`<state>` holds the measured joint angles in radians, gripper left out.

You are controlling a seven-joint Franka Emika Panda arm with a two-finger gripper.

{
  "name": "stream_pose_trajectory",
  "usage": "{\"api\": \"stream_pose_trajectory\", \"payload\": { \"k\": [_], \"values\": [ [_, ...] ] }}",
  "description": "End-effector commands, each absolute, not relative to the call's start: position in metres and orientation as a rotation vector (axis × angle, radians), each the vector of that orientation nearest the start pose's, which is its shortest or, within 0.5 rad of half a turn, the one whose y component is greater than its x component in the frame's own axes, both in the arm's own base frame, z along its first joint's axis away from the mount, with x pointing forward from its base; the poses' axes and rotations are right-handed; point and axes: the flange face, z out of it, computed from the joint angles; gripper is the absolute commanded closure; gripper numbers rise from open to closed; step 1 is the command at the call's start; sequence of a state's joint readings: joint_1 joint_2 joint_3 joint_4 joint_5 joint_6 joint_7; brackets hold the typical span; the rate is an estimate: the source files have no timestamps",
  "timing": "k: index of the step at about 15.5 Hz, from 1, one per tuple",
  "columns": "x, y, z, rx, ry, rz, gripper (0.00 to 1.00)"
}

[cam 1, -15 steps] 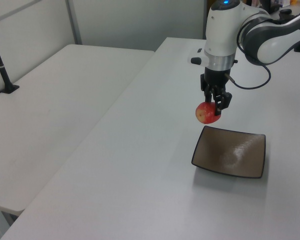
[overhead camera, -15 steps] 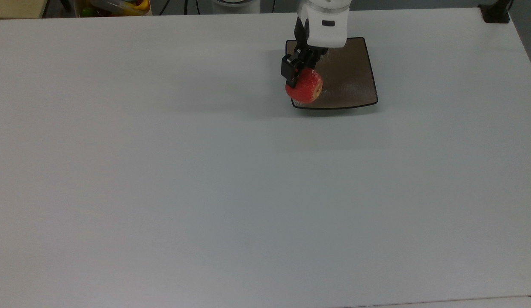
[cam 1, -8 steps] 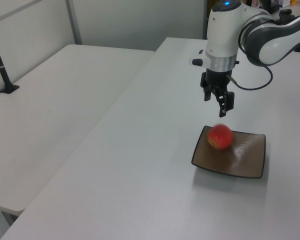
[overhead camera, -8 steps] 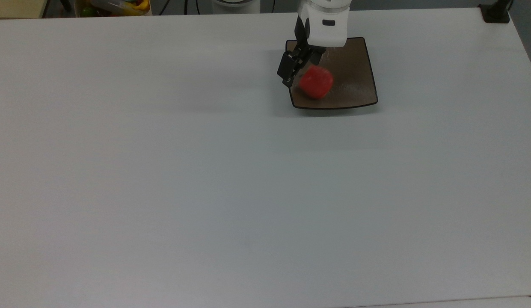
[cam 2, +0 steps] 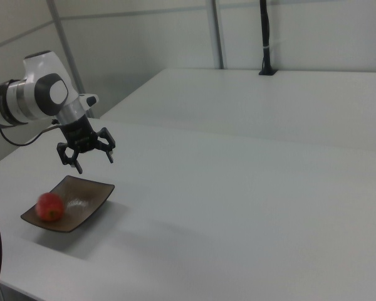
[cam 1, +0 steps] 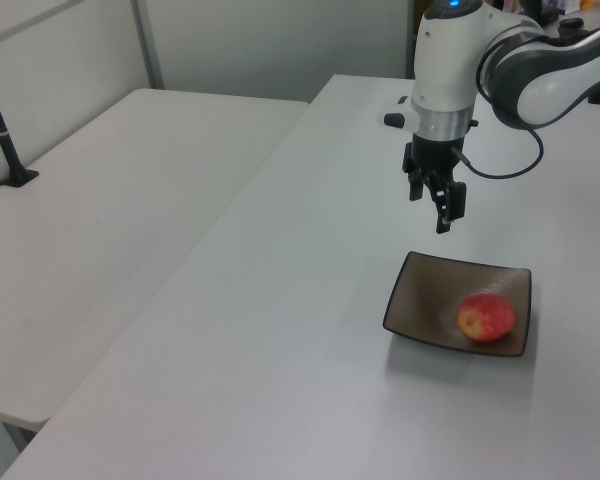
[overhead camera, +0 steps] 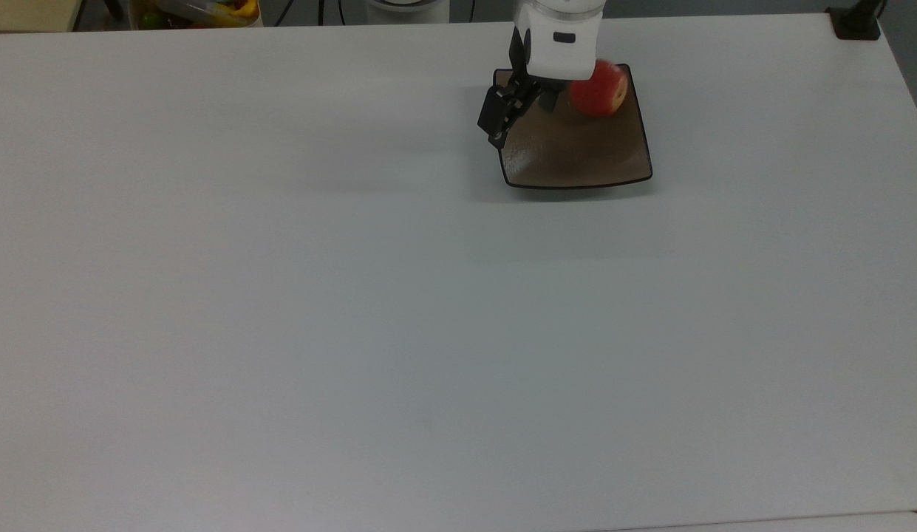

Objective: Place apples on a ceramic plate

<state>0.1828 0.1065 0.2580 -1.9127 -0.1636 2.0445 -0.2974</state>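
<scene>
The red apple (overhead camera: 600, 89) lies on the ceramic plate (overhead camera: 576, 157), a square brown dish, in the corner at the top view's upper right. In the left view the apple (cam 1: 486, 318) rests toward the plate's (cam 1: 412, 298) right side. In the right view the apple (cam 2: 49, 206) sits at the left end of the plate (cam 2: 88, 195). My gripper (overhead camera: 521, 114) hangs open and empty above the plate's left edge in the top view. It hovers well above the dish in the left view (cam 1: 432, 203) and the right view (cam 2: 94, 160).
A bin of fruit (overhead camera: 207, 9) sits beyond the table's far left edge in the top view. A black post base (overhead camera: 857, 22) stands at the far right corner. A second white table (cam 1: 110, 210) adjoins on the left view's left.
The gripper, which held the apple over the plate's corner, has opened. The apple dropped onto the plate and rolled across to its opposite side. The arm has barely moved.
</scene>
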Motion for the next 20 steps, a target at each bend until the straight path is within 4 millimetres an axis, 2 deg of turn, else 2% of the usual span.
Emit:
{"api": "stream_pose_trajectory", "payload": {
  "k": [1, 4, 6, 9, 10, 11, 15, 20],
  "values": [
    [0.537, 0.229, 0.474, -3.089, -0.963, -0.137, 0.0],
    [0.539, 0.211, 0.496, -3.112, -0.681, -0.182, 0.0],
    [0.54, 0.203, 0.518, -3.115, -0.512, -0.121, 0.0],
    [0.544, 0.168, 0.546, -3.084, -0.319, -0.07, 0.0],
    [0.547, 0.15, 0.554, -3.086, -0.189, -0.081, 0.0],
    [0.549, 0.14, 0.555, -3.088, -0.131, -0.086, 0.0],
    [0.557, 0.102, 0.555, -3.103, -0.055, -0.092, 0.0],
    [0.563, 0.058, 0.553, -3.115, -0.134, -0.094, 0.0]
  ]
}}
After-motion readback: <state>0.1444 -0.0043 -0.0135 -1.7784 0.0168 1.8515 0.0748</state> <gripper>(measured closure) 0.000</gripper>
